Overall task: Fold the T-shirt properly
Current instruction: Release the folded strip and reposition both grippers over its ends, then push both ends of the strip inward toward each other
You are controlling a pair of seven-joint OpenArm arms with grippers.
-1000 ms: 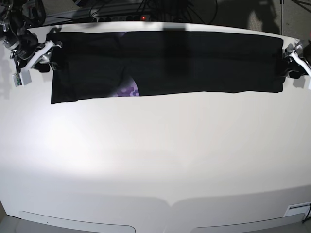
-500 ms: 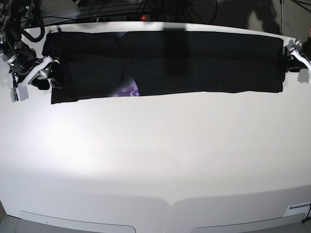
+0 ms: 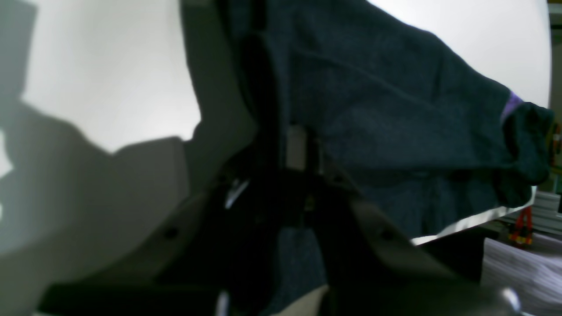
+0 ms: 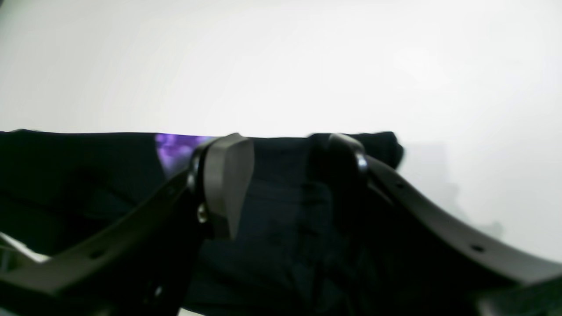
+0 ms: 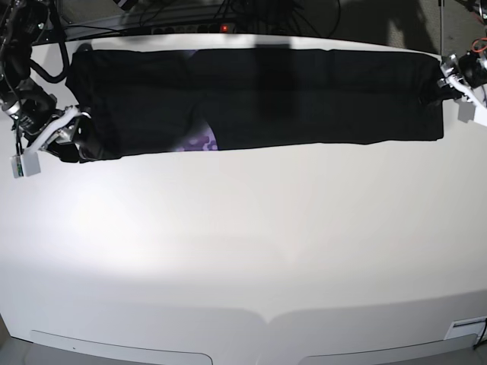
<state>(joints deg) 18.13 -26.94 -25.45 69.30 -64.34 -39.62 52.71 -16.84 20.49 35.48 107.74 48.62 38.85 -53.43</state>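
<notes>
The black T-shirt lies folded into a long strip across the far side of the white table. A purple patch shows at its near edge. My right gripper is at the strip's near left corner. In the right wrist view its fingers stand apart over the cloth, with the tips at the cloth's near edge. My left gripper is at the strip's far right corner. In the left wrist view it looks shut on the dark cloth, which runs taut away from it.
Cables and a power strip with a red light lie behind the table's far edge. A white tag hangs from the arm on the left. The table edge shows under the shirt's far side.
The right gripper has slid along the shirt's left edge from partway along it to the near corner, and that edge has shifted slightly outward. The left gripper has moved towards the far right corner.
</notes>
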